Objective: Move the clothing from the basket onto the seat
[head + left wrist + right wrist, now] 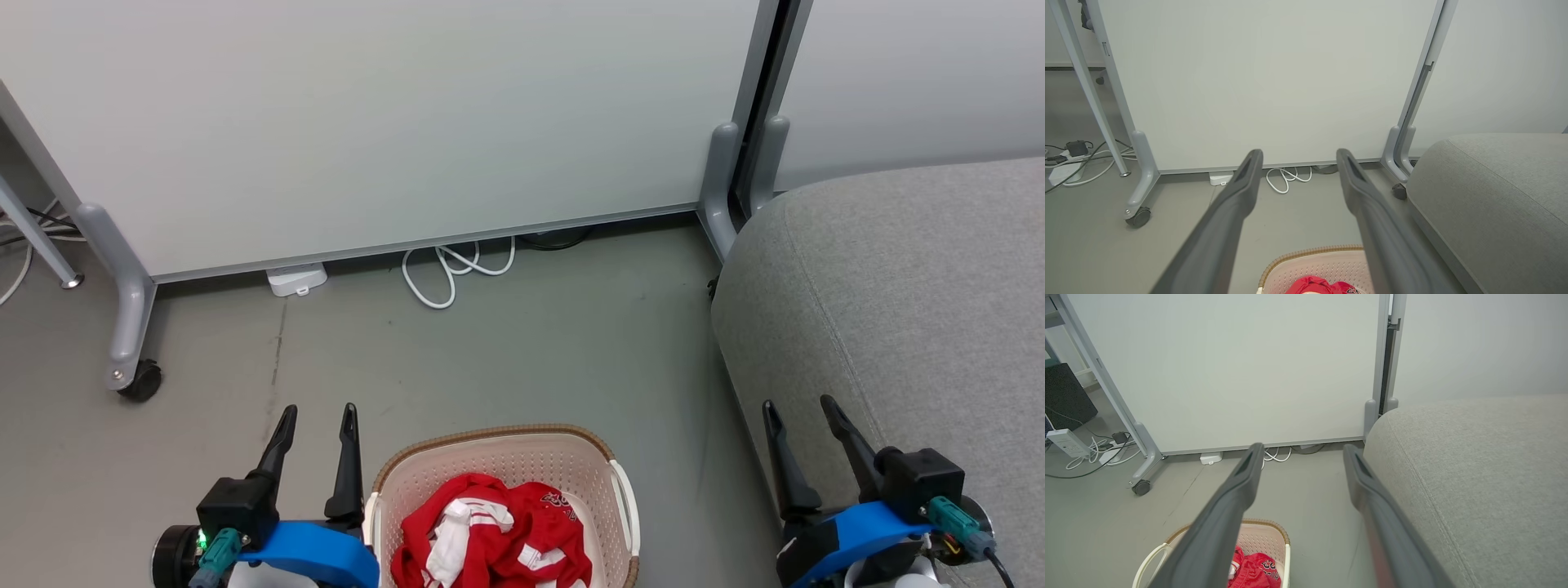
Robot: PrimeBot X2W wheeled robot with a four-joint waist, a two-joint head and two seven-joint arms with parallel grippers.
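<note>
While both claws hang wide open and empty, the clothing (490, 531) lies bunched in the basket (498, 431), which stands on the grey floor (531, 343) between them. The left claw (319, 408) is just beside the basket's left handle. Its two dark fingers are spread and point toward the white partition panel (392, 122), touching nothing. The right claw (797, 402) is well to the right of the basket, fingers equally spread, over the near edge of the seat (898, 286); whether it touches the fabric cannot be told. The seat rises from the floor to the basket's right, with a strip of bare floor between the two. The red garments, with white striped panels, lie heaped below the basket's brown rim. A small white print shows on the red fabric, too small to read. A looped white cable (449, 273) lies on the floor at the foot of the panel, well beyond the basket.
</note>
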